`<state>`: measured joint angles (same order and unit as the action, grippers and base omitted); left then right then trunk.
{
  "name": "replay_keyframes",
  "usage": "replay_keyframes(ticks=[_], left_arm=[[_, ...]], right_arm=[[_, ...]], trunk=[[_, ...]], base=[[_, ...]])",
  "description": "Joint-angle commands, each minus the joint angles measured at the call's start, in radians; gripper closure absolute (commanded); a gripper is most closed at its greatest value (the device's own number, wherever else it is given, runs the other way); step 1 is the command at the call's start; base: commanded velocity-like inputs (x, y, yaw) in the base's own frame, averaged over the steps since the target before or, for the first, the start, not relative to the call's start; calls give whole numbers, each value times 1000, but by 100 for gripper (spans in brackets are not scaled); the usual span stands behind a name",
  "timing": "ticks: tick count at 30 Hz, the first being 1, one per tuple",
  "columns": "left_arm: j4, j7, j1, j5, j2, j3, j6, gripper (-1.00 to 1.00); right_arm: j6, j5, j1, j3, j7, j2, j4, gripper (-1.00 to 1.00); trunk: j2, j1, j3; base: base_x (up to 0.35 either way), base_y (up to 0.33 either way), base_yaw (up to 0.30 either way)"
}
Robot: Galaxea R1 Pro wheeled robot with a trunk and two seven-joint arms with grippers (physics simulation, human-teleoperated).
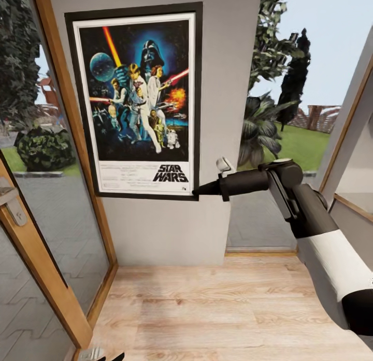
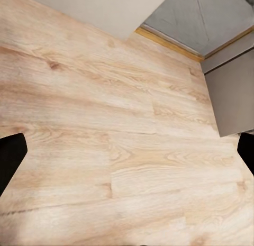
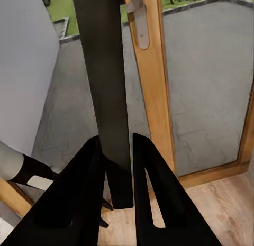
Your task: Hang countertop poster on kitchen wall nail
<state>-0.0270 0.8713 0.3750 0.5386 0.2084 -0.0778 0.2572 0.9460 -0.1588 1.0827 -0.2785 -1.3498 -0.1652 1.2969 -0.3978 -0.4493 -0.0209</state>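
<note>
The Star Wars poster (image 1: 139, 99) stands upright and in the air in front of the grey wall panel (image 1: 228, 66), black frame, white border, title at the bottom. My right gripper (image 1: 197, 191) reaches in from the right and is shut on the frame's lower right corner. In the right wrist view the poster shows edge-on as a dark strip (image 3: 106, 87) pinched between my two black fingers (image 3: 151, 193). The left gripper (image 2: 127, 156) hangs over the wooden floor, its dark fingertips (image 2: 10, 156) wide apart at the picture's sides, open and holding nothing. No nail can be made out. The countertop is out of view.
A wood-framed glass door (image 1: 57, 205) with a metal handle (image 1: 10, 200) stands at the left. Glass panes with wooden frames (image 1: 357, 143) close the right side. Light plank floor (image 1: 217, 309) lies below the wall. A grey cabinet side (image 2: 233, 98) stands near the left arm.
</note>
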Motion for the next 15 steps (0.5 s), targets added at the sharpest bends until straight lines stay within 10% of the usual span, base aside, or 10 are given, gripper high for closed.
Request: replay_keyframes(ticks=[1, 15], left_arm=[[1, 2, 1, 6, 0, -8, 6, -100], [1, 2, -1, 6, 0, -8, 6, -100]], right_arm=[[11, -5, 3, -2, -1, 1, 0, 100], [17, -2, 8, -4, 4, 4, -1, 100]], trunk=[[-2, -1, -2], [-2, -1, -2]], base=[[0, 0, 0], [0, 0, 0]])
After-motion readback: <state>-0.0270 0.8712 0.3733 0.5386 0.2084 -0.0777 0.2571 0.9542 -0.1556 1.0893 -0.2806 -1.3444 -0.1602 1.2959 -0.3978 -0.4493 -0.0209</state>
